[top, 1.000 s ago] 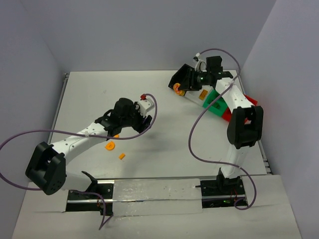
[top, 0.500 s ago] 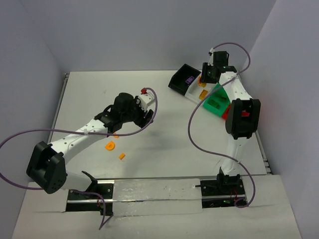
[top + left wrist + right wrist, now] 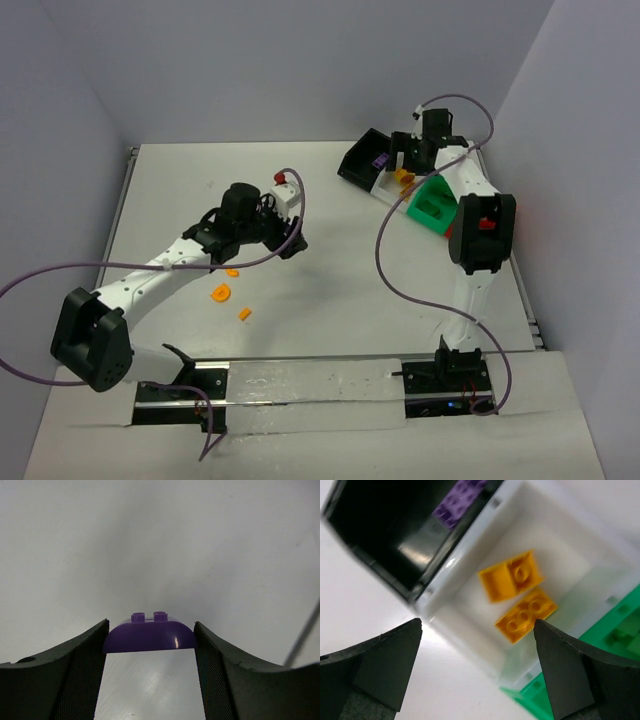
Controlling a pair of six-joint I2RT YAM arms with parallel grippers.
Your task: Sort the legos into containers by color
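Left tool (image 3: 150, 652): clamped on purple lego (image 3: 150, 636); shifted slightly left since 0.5 s ago.
Right tool (image 3: 477, 625): jaws apart, empty, over white bin (image 3: 570, 545).
White bin: two orange legos (image 3: 512, 575) inside.
Worktop (image 3: 350, 270): three orange pieces (image 3: 221, 293) loose, well apart from white bin.

Two robot arms (image 3: 160, 278). Four bins show in a row at the far right: one black bin (image 3: 356, 162), one white bin (image 3: 385, 188), one green bin (image 3: 420, 195), one red bin. Five orange pieces (image 3: 221, 293): three loose on the table (image 3: 330, 260) at the near left, two in the white bin. One purple piece (image 3: 460, 501) lies in the black bin, a second in the left gripper (image 3: 150, 626): two. Green pieces (image 3: 436, 208) are too blurred to count.
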